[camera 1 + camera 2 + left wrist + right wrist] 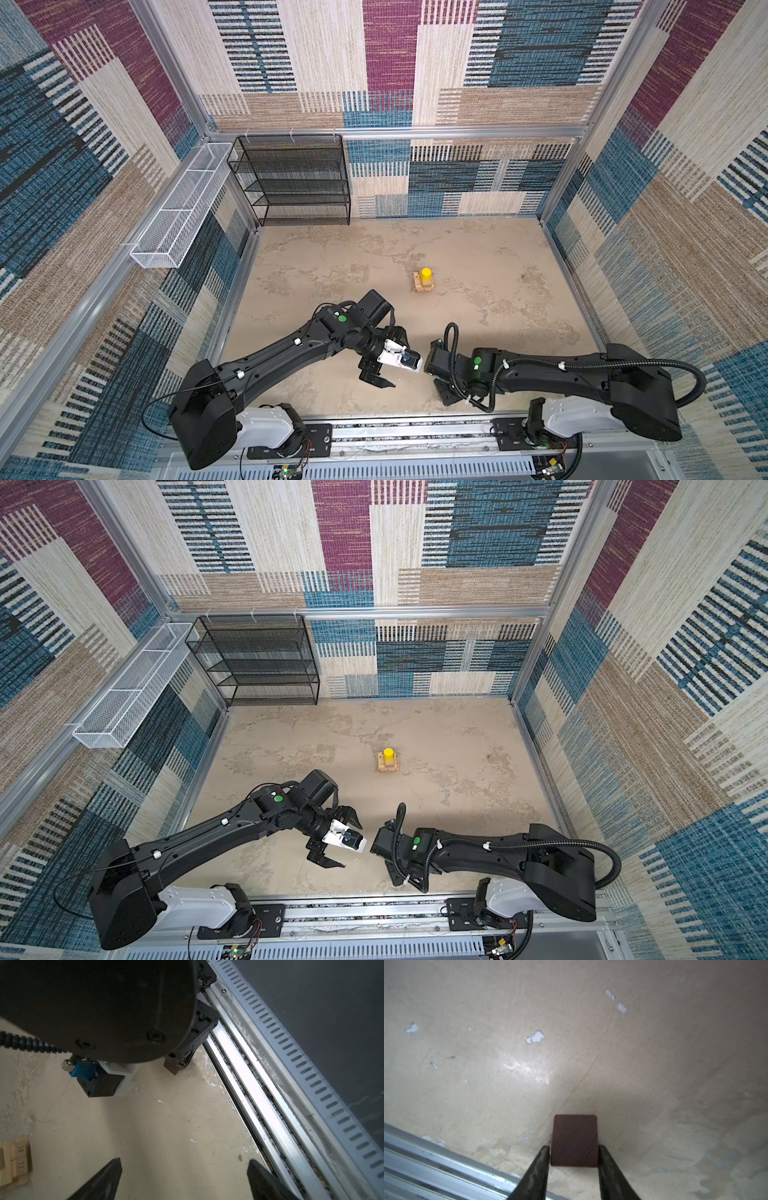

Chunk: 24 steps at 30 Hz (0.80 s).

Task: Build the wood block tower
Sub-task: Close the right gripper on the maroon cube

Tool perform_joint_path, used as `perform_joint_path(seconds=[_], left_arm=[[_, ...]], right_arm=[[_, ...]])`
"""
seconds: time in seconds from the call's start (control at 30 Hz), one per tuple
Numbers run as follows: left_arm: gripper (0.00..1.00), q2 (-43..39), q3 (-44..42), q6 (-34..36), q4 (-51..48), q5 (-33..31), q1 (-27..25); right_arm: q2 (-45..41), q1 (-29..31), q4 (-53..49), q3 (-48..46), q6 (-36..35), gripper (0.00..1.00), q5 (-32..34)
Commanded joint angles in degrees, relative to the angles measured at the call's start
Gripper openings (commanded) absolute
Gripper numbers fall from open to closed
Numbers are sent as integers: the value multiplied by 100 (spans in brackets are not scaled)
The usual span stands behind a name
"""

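The right fingers point(536, 1169) stand narrow, one against each side of the brown block point(574, 1136). The block is at the near edge of the desk point(591, 1043), just beside the rail point(425, 1159). In the left wrist view the same block point(170, 1067) shows at the tips of those fingers, low over the desk; I cannot tell whether it is lifted clear of the surface.

The left fingers point(380, 379) are spread wide with nothing between them. They hang over the near middle of the desk, just left of the right arm's wrist. The left wrist view shows both tips point(112, 1169) far apart above bare desk.

The tower point(424, 286) stands on the desk a little right of the middle. It is farther away than both arms and well apart from them. It is a low stack of crossed pale planks with a yellow cylinder point(426, 273) upright on top, seen alike in both top views point(387, 766). The left wrist view catches one corner of it point(14, 1159), with planks printed 58 and 72.

A black wire rack point(291, 183) stands in the far left corner. A white wire basket point(178, 208) hangs on the left wall.
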Motion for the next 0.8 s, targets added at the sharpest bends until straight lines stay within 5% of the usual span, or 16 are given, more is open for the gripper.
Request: perform_joint_path(seconds=[0.0, 0.77], left_arm=[[99, -34, -8, 136, -21, -1, 3], [99, -105, -73, 174, -25, -126, -85]], right_arm=[[47, 3, 50, 82, 271, 40, 168], [367, -678, 406, 396, 460, 37, 276]])
